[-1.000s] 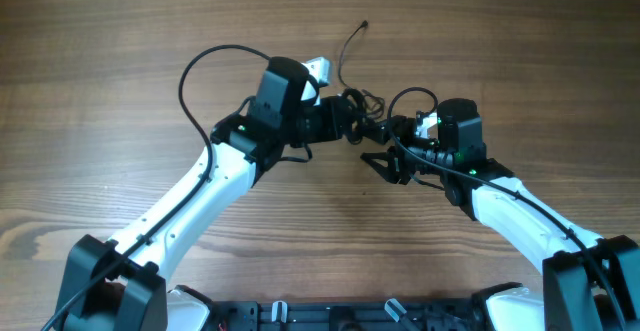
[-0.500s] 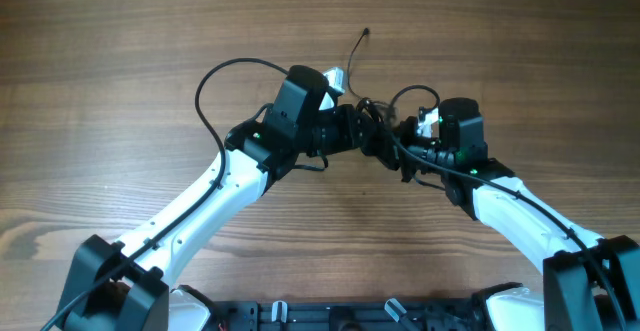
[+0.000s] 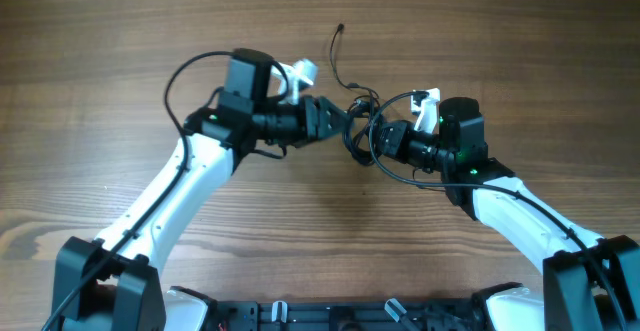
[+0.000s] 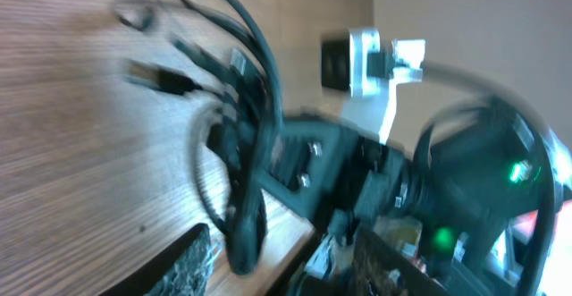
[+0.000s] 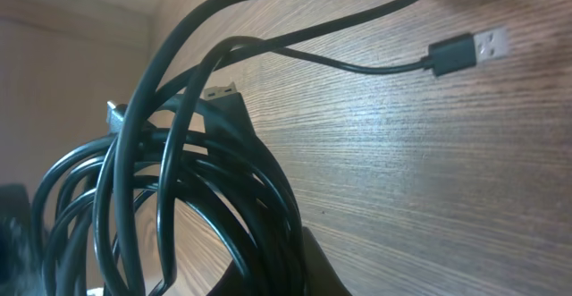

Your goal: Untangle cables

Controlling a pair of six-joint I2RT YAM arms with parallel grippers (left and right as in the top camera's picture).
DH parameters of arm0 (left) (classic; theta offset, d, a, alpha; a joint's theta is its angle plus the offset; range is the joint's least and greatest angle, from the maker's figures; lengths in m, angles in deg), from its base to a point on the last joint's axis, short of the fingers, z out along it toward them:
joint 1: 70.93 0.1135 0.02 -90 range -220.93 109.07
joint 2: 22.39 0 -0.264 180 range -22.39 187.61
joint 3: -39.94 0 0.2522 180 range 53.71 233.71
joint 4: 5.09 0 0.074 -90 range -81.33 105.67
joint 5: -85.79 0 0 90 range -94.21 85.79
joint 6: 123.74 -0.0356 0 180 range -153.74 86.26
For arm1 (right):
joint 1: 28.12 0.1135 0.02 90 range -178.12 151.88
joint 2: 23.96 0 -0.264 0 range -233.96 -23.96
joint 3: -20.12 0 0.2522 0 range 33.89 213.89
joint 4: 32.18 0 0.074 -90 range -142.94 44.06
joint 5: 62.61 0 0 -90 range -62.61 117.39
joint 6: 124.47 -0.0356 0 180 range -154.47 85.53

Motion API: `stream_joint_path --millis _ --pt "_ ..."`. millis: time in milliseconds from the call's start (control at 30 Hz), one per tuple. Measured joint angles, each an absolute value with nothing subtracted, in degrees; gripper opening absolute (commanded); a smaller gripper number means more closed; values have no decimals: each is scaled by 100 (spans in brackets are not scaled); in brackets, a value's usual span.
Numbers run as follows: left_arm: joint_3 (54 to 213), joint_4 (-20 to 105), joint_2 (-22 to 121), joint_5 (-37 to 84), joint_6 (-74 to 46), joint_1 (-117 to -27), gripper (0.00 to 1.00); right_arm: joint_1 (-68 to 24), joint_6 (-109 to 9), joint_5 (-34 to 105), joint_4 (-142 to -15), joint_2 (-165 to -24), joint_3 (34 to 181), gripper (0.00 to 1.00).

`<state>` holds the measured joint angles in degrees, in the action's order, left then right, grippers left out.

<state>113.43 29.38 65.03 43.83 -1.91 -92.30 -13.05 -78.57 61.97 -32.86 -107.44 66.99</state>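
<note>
Mid-bench, nearer the far edge: right gripper (image 3: 380, 136) is pinching the cables (image 5: 179, 198), likely anchoring them. Left gripper (image 3: 338, 119) is backing away; fingers too blurred, cannot tell.

A robotics lab: 2 white robot arms (image 3: 170, 186) at a wood-grain table (image 3: 100, 51).

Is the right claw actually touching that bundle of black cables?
Touching. In the right wrist view, the coiled cables press against a finger of the right gripper.
</note>
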Motion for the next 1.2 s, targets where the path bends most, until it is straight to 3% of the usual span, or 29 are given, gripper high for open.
stream_joint_path --millis 200,567,900,1133,1200 --pt "11345 3209 6503 3731 -587 -9859 40 -1305 -7636 6138 -3284 -10744 6697 4" --pt "11345 3377 6501 1633 -604 -10218 34 -1305 -7317 6197 -3351 -10744 6697 4" --pt "11345 3161 6511 1279 -606 -10218 27 -1301 -6729 6790 -3349 -10744 6697 4" --pt "11345 3222 6739 1213 -637 -10373 4 -1301 -6580 6851 -3354 -10744 6697 4" --pt "11347 3248 6824 1200 -624 -10430 4 -1301 -6561 6851 -3367 -10744 6697 4"
